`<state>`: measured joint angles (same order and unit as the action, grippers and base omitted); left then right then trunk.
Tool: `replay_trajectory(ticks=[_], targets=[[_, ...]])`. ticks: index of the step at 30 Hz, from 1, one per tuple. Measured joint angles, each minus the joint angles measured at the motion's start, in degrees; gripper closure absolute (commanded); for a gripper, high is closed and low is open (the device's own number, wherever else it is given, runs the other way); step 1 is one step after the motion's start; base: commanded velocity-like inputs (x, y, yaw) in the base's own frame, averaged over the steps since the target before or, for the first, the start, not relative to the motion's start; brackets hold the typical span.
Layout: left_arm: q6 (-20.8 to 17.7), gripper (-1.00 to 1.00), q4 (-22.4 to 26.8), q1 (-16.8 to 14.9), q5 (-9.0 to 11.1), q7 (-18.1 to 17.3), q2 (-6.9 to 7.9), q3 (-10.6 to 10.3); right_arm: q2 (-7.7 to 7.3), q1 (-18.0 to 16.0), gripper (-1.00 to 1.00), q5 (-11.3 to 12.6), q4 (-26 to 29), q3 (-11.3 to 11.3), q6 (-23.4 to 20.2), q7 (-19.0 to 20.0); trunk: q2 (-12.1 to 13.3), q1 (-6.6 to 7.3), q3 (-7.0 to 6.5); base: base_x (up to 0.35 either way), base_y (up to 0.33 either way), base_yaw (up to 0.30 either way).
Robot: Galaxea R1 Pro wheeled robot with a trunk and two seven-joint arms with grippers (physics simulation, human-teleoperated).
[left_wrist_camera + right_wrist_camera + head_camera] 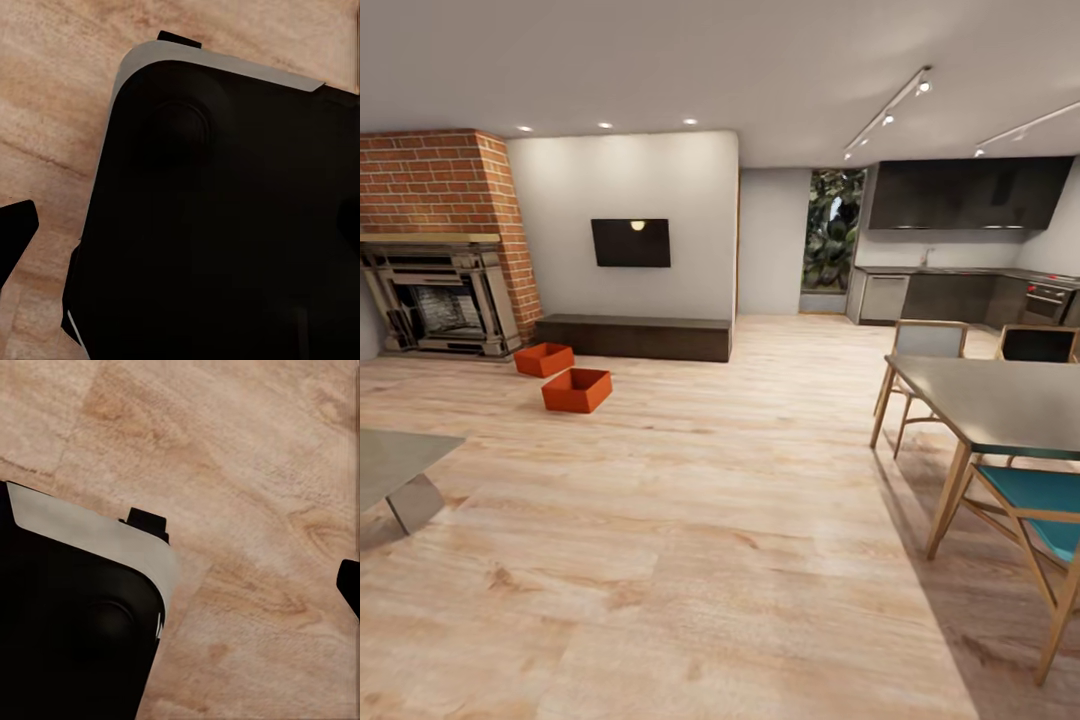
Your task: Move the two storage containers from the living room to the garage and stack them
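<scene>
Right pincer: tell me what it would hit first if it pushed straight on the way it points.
Judging by the right wrist view, the plank floor lies ahead, with the robot's dark base off to one side. How far away the floor is cannot be told.

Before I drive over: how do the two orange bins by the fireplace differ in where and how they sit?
The nearer bin sits out on the open wood floor; the farther bin sits by the end of the dark low cabinet, close to the brick fireplace. The nearer one lies right of the farther one, with a gap between them. Both are orange-red, open-topped, upright and look empty.
</scene>
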<state>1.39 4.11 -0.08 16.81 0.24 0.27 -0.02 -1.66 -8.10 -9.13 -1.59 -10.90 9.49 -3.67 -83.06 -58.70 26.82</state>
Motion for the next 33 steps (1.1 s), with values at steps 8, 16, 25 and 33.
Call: replay_trajectory(ticks=[8, 16, 25, 33], targets=[[0.02, -1.00, 0.00, 0.00, 0.00, 0.00, 0.00, -0.03, 0.07, 0.02, -1.00, 0.06, 0.00, 0.03, 0.01, -0.02, 0.00, 0.00, 0.00, 0.326, 0.000, 0.000], [0.07, -1.00, 0.00, 0.00, 0.00, 0.00, -0.01, -0.03, 0.02, 0.02, -1.00, 0.07, 0.00, 0.09, 0.05, -0.03, 0.00, 0.00, 0.00, 0.326, 0.000, 0.000], [0.07, -1.00, 0.07, 0.00, -0.01, -0.07, -0.03, -0.04, -0.04, 0.00, -1.00, 0.14, 0.00, 0.15, 0.19, -0.10, 0.00, 0.00, 0.00, 0.326, 0.000, 0.000], [0.06, -1.00, 0.08, 0.00, -0.01, -0.08, 0.00, -0.04, -0.08, 0.03, -1.00, 0.18, 0.00, 0.16, 0.20, -0.17, 0.00, 0.00, 0.00, 0.326, 0.000, 0.000]])
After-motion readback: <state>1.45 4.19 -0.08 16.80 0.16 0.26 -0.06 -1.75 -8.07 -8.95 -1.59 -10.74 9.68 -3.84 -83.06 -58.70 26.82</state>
